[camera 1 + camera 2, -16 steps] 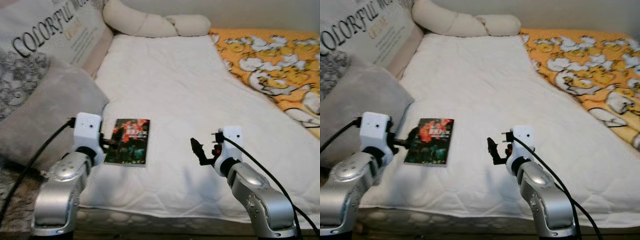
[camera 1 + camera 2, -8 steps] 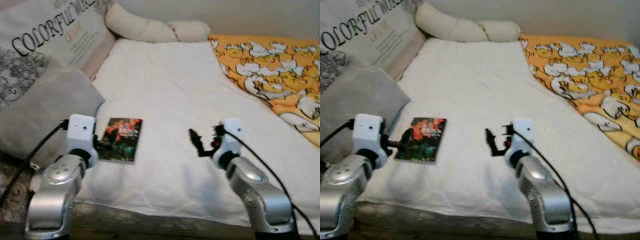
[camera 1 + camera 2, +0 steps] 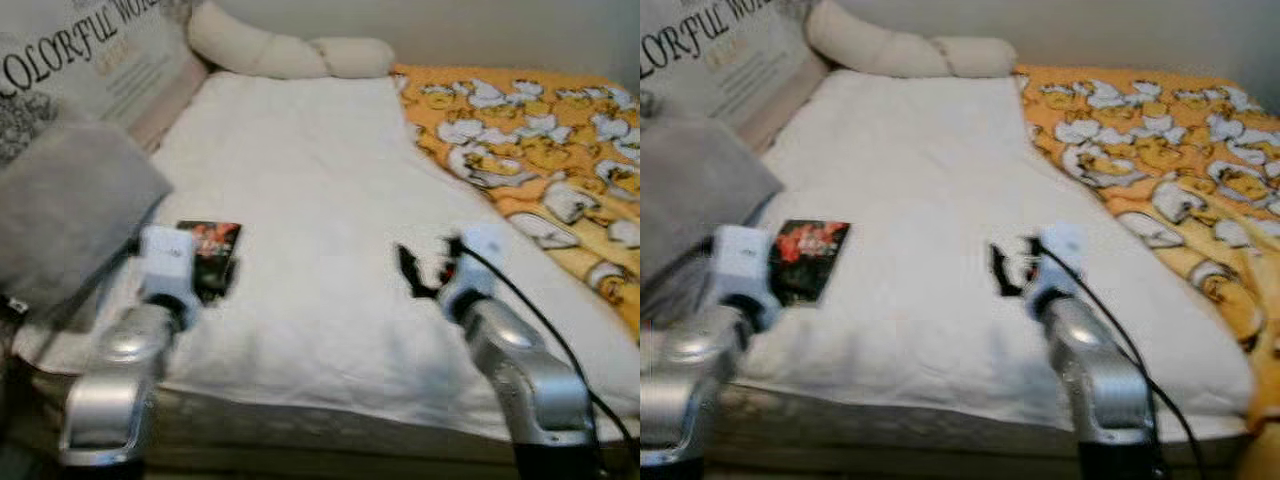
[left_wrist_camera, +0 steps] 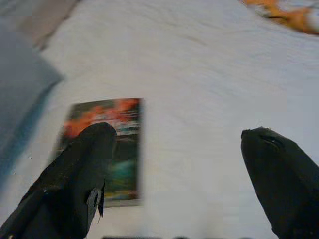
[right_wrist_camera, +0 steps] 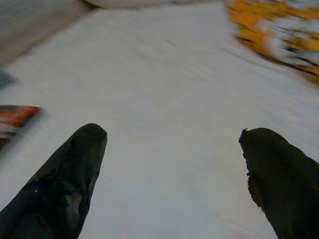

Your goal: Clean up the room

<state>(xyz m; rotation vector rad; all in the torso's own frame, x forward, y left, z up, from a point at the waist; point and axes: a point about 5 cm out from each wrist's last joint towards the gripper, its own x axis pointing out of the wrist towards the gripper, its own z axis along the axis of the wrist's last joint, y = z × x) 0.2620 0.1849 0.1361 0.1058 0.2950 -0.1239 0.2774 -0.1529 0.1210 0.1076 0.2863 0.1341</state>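
Lying on white bed (image 3: pixel 300 200): book (image 4: pixel 107 144) | left gripper (image 4: pixel 179 164) spread empty at its 5 o'clock | right gripper (image 5: pixel 172 164) held spread, empty.

- The left gripper (image 4: pixel 179 144) has its two black fingers (image 4: pixel 75 184) spread wide apart over a white quilted bedcover (image 4: pixel 199 79).
- A book (image 4: pixel 114 134) with a dark cover in red, orange and green lies flat on the bedcover; one finger overlaps its near corner, the other is well apart from it.
- A grey pillow (image 4: pixel 20 99) lies just beside the book, on the side away from the gripper's gap.
- An orange patterned blanket (image 4: pixel 289 15) lies far beyond the book, blurred.
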